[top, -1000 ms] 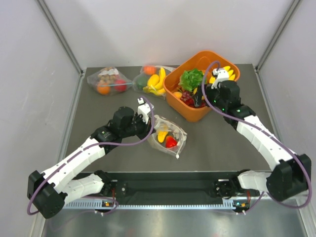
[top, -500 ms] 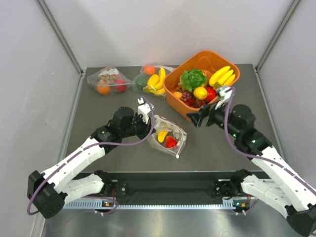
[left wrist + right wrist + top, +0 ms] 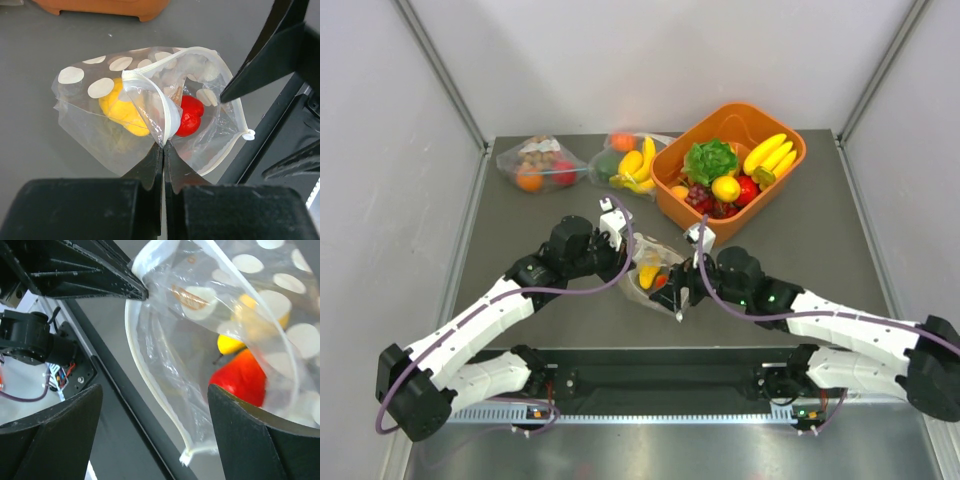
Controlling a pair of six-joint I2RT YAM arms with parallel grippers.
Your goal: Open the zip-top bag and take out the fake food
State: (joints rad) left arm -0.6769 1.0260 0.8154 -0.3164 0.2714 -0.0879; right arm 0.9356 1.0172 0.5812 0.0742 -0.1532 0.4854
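Note:
The zip-top bag point(image 3: 665, 270), clear with cream dots, lies at the table's middle with its mouth open. Inside are fake food pieces: a red fruit point(image 3: 190, 116) and a yellow piece point(image 3: 122, 107). My left gripper point(image 3: 624, 262) is shut on the bag's zip edge point(image 3: 165, 142) and holds it up. My right gripper point(image 3: 682, 290) is open, its jaws wide apart at the bag's mouth point(image 3: 155, 435), with the red fruit point(image 3: 240, 377) just past its right finger point(image 3: 265, 435). The left fingertips point(image 3: 100, 280) show in the right wrist view.
An orange basket point(image 3: 730, 110) at the back right holds lettuce, bananas point(image 3: 768, 155), a lemon and red fruit. Two plain clear bags of food point(image 3: 535, 163) point(image 3: 628, 160) lie at the back left. The black base rail point(image 3: 660, 380) runs along the near edge.
My right arm left the basket, where the bananas now lie, and swung down left to the bag's mouth. My left gripper has held the bag's edge without moving.

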